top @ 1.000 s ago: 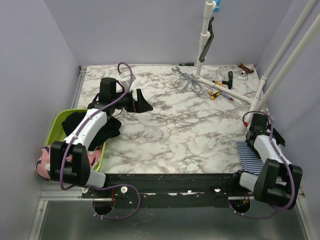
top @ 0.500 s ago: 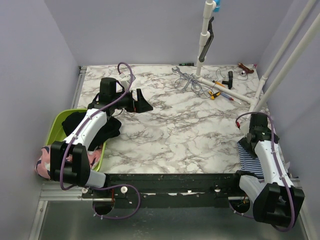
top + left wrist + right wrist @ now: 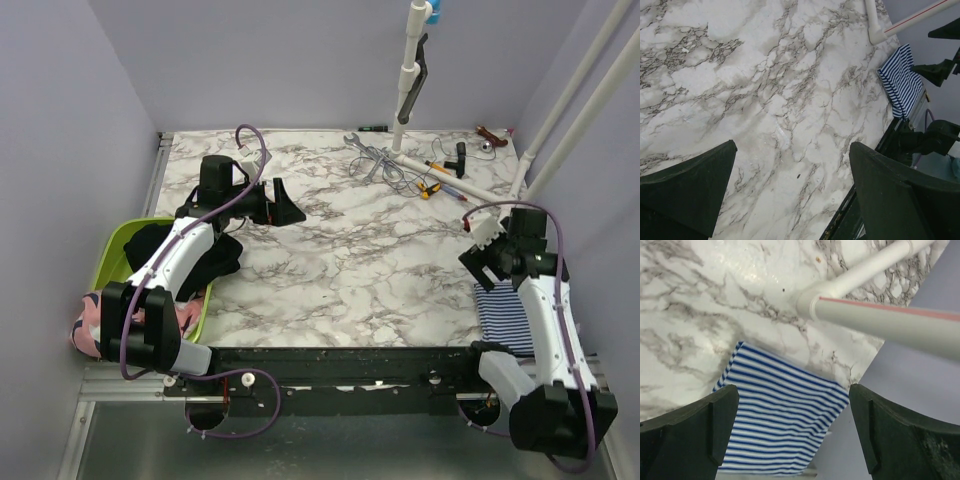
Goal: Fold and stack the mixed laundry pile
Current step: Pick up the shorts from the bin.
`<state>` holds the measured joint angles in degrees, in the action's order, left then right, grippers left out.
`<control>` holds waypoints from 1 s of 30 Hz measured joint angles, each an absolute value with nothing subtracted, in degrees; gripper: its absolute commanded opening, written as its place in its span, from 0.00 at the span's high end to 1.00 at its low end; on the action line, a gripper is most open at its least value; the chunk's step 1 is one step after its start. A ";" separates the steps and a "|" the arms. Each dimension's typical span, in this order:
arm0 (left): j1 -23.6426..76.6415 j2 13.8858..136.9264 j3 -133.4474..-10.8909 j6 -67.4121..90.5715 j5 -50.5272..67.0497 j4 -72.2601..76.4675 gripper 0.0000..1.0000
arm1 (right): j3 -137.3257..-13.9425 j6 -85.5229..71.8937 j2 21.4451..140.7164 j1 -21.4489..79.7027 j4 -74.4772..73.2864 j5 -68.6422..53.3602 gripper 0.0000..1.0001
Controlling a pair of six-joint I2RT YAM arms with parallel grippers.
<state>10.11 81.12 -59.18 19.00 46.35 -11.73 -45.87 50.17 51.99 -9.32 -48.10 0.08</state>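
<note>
The navy-and-white striped garment (image 3: pixel 503 317) lies folded flat at the table's near right corner. It also shows in the right wrist view (image 3: pixel 782 415) and far off in the left wrist view (image 3: pixel 902 80). My right gripper (image 3: pixel 487 255) hangs open above it, with nothing between the fingers (image 3: pixel 793 390). The black garment (image 3: pixel 222 255) is heaped in the lime green basin (image 3: pixel 112 245) at the left. The pink garment (image 3: pixel 85 330) droops over the basin's near corner. My left gripper (image 3: pixel 283 203) is open and empty above bare marble (image 3: pixel 792 147), to the right of the basin.
A wrench (image 3: pixel 358 145), cables and screwdrivers (image 3: pixel 440 185) lie at the back of the table. A white pipe post (image 3: pixel 405 85) rises there, and slanted white pipes (image 3: pixel 560 130) run along the right side, one ending by the striped garment (image 3: pixel 855 275). Walls enclose the table.
My right arm has risen from low at the near right corner and swung forward, so its open gripper now sits above the striped garment's far end. The left arm has not moved.
</note>
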 measured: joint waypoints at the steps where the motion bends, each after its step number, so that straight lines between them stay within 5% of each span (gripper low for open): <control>1: 10.11 81.12 -59.18 18.70 46.35 -11.77 0.01 | -45.91 49.98 54.43 -9.32 -45.74 -0.12 0.00; 18: 8.60 80.86 -59.79 12.95 44.16 -15.55 0.02 | -60.88 44.97 89.17 -15.22 -25.10 4.67 0.01; 30: 7.66 80.64 -60.47 10.00 41.93 -16.51 0.02 | -61.45 39.77 87.55 -14.02 -19.57 -1.28 0.00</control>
